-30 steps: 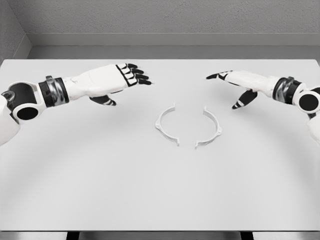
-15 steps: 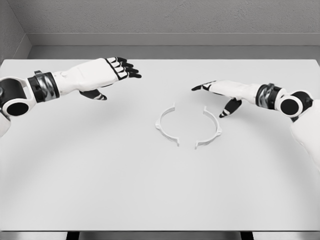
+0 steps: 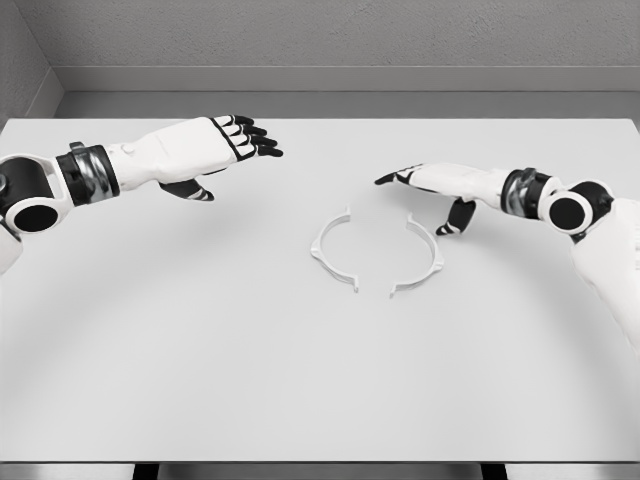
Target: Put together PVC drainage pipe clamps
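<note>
Two white half-ring clamp pieces lie on the white table (image 3: 200, 350) near its middle, their hollow sides facing each other with a gap between. The left clamp half (image 3: 331, 251) and the right clamp half (image 3: 424, 255) do not touch. My right hand (image 3: 420, 190) hovers just above and behind the right half, fingers stretched out flat and holding nothing. My left hand (image 3: 232, 148) is at the upper left, well away from the pieces, fingers relaxed and holding nothing.
A grey wall runs along the table's far edge. The table's front edge crosses the bottom of the picture.
My right hand has moved left and down toward the right clamp half. My left hand drew back to the left a second ago and has held still since.
</note>
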`<action>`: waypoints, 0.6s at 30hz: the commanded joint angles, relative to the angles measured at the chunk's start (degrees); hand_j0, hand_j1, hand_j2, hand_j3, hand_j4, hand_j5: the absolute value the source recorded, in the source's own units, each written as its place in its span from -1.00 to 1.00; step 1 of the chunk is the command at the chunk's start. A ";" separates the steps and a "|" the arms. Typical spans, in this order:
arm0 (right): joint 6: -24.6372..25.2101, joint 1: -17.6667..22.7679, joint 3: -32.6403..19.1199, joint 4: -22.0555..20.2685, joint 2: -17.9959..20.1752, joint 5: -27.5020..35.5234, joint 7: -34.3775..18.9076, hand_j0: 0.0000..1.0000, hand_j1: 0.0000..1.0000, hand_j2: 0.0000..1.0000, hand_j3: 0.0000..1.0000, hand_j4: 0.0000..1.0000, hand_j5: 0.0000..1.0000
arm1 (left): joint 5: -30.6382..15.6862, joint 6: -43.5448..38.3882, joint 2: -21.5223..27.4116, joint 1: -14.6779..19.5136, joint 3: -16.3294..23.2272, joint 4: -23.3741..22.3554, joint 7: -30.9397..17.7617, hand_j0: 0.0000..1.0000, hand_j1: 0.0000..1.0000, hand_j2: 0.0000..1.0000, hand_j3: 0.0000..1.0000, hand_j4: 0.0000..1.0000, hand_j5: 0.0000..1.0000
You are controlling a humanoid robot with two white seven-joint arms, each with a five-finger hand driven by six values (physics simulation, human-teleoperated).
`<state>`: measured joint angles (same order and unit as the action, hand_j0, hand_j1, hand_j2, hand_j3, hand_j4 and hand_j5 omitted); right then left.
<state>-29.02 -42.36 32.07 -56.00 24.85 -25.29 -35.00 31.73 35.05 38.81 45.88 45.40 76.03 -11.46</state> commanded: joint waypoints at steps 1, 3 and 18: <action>-0.16 0.00 -0.08 -0.16 -0.07 0.42 0.00 1.00 1.00 1.00 1.00 1.00 1.00 | -0.36 -0.05 0.04 0.00 -0.05 0.00 0.04 1.00 1.00 1.00 1.00 1.00 1.00; -0.25 -0.09 -0.08 -0.16 -0.07 0.59 0.00 1.00 1.00 1.00 1.00 1.00 1.00 | -0.36 -0.05 0.13 0.00 -0.05 0.00 0.04 1.00 1.00 1.00 1.00 1.00 1.00; -1.22 -0.17 1.24 -1.92 -0.60 0.86 0.00 1.00 1.00 1.00 1.00 1.00 1.00 | -0.36 -0.05 0.13 0.00 -0.05 0.00 0.04 1.00 1.00 1.00 1.00 1.00 1.00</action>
<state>-30.28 -42.54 33.23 -57.52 24.28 -24.86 -35.01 31.73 35.05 38.90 45.88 45.39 76.03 -11.46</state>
